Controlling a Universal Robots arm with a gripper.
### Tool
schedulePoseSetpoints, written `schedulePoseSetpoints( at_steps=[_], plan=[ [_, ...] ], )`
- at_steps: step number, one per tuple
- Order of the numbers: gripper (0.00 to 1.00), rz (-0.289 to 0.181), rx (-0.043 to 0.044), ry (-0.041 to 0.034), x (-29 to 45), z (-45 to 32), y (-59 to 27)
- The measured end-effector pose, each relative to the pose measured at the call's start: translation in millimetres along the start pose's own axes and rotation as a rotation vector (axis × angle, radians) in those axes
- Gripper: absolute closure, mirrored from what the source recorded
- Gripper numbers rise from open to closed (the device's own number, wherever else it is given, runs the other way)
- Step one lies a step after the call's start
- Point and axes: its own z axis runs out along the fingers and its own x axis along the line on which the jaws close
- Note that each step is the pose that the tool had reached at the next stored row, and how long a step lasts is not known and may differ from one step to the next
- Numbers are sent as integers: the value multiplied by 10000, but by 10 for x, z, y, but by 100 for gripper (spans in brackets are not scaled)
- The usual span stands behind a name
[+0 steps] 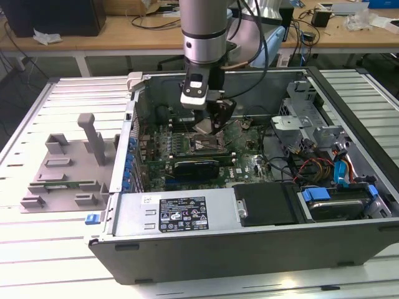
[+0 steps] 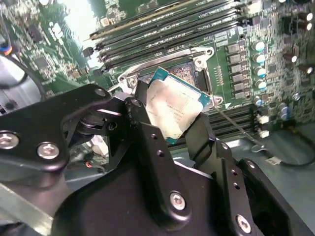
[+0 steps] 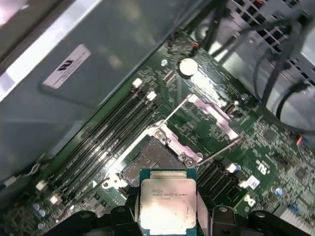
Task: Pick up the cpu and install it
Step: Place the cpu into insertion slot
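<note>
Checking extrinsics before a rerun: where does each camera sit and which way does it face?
Exterior view: off the arm, raised beside the open computer case, looking down into it; the arm enters from the picture's top, jaws over the motherboard.
First wrist view: at the wrist, looking past the jaws down at the socket; jaw tips flank the cpu.
Second wrist view: at the wrist, from behind the jaws' linkage toward cpu and socket.
Shared: both wrist views show the cpu clamped near the open socket.
</note>
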Motion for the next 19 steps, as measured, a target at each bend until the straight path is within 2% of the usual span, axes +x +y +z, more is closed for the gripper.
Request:
schedulePoseSetpoints(
  at_steps=[6,7,9,12,14,19],
  plan=[
    [45,1262,37,-56,0,11,0],
    [45,1714,51,-77,0,15,-1],
    [45,2086,61,-94,1,18,-1],
    [45,3040,90,-136,1,28,-1],
    [45,3374,100,-151,1,31,-1],
    [45,5113,152,-229,1,48,-2]
  ],
)
